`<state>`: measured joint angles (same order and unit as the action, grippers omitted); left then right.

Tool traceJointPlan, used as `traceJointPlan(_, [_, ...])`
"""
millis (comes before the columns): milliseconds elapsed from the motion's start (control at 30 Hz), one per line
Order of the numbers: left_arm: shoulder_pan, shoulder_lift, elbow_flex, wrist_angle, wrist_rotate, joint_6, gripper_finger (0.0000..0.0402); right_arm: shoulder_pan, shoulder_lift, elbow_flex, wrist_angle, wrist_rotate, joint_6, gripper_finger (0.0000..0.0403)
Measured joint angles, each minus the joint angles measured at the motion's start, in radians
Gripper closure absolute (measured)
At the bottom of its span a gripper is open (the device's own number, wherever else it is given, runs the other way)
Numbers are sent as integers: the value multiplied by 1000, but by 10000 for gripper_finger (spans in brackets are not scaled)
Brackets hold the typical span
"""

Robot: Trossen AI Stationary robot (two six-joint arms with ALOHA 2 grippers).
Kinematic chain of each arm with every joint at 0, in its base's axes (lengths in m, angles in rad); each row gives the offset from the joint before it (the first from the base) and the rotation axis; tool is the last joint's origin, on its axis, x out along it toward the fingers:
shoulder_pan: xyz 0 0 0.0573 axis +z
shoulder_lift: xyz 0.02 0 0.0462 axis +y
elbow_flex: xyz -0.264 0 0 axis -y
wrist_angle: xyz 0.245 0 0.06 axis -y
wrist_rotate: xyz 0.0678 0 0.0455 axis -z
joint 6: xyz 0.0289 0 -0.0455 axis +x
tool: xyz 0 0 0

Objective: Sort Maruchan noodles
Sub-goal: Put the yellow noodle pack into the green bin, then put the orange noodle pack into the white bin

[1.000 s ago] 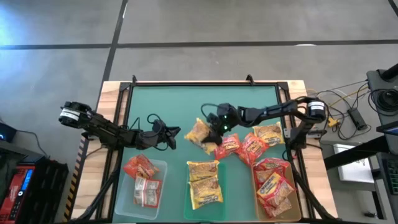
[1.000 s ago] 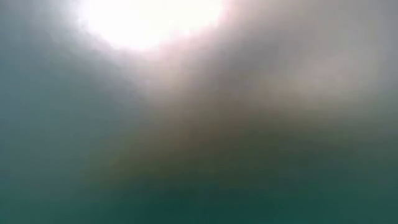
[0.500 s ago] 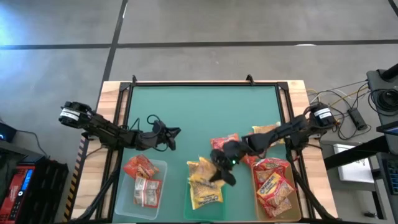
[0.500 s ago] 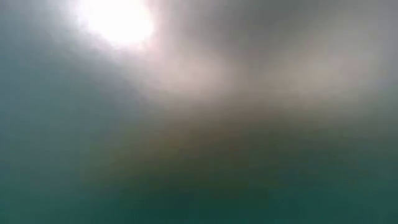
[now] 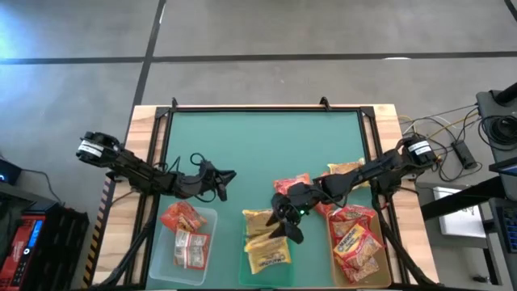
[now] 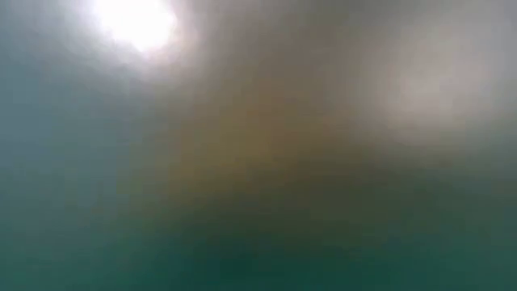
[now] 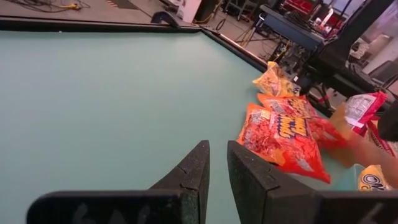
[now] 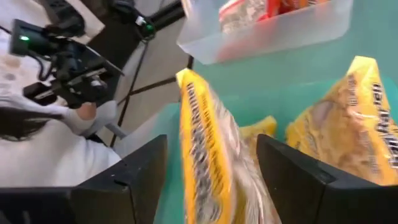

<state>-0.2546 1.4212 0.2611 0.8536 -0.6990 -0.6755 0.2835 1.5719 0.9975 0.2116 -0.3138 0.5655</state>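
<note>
The right gripper has moved over the middle tray, fingers now released around a yellow packet; the left gripper stays clenched empty over the green mat.

Both my arms: black, slender, jointed links, each with a white-capped round motor housing near the tabletop's side edges. Thin black cable loops by left gripper. Small green light glows on right gripper. Fingers matte black, wedge-shaped.
</note>
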Motion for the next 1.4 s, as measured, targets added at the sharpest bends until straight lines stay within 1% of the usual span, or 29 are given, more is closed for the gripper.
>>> traceJointPlan(100, [0,0,0,0,-1,12,361,-4,0,45,-101,0,-4,160])
traceJointPlan(167, [0,0,0,0,-1,12,361,-11,-4,95,-231,1,-34,158])
traceJointPlan(200, [0,0,0,-1,-1,12,361,-17,-6,124,-324,11,-60,158])
traceJointPlan(233, [0,0,0,0,-2,12,361,-20,-7,156,-424,48,-89,158])
traceJointPlan(267, [0,0,0,0,-2,12,361,-22,-7,186,-527,107,-116,159])
traceJointPlan(333, [0,0,0,-1,-2,12,361,-22,-6,226,-715,249,-153,161])
traceJointPlan(367, [0,0,0,-1,-2,12,361,-22,-3,236,-781,308,-165,162])
traceJointPlan(467, [0,0,0,-1,-2,13,361,-23,-1,233,-903,435,-176,163])
traceJointPlan(533, [0,0,0,-3,-2,13,361,-24,-1,225,-943,485,-223,163])
traceJointPlan(667, [0,0,0,-4,-2,13,361,-25,-1,197,-970,498,-269,163])
traceJointPlan(800, [0,0,0,-4,-2,13,361,-28,0,134,-962,505,-290,163])
traceJointPlan(867, [0,0,0,-4,-2,13,361,-29,0,94,-948,542,-293,163])
traceJointPlan(1000, [0,0,0,-4,-2,13,361,-29,1,34,-897,625,-309,163])
traceJointPlan(1400, [0,0,0,-3,-2,28,361,-40,4,-92,-673,642,-357,163])
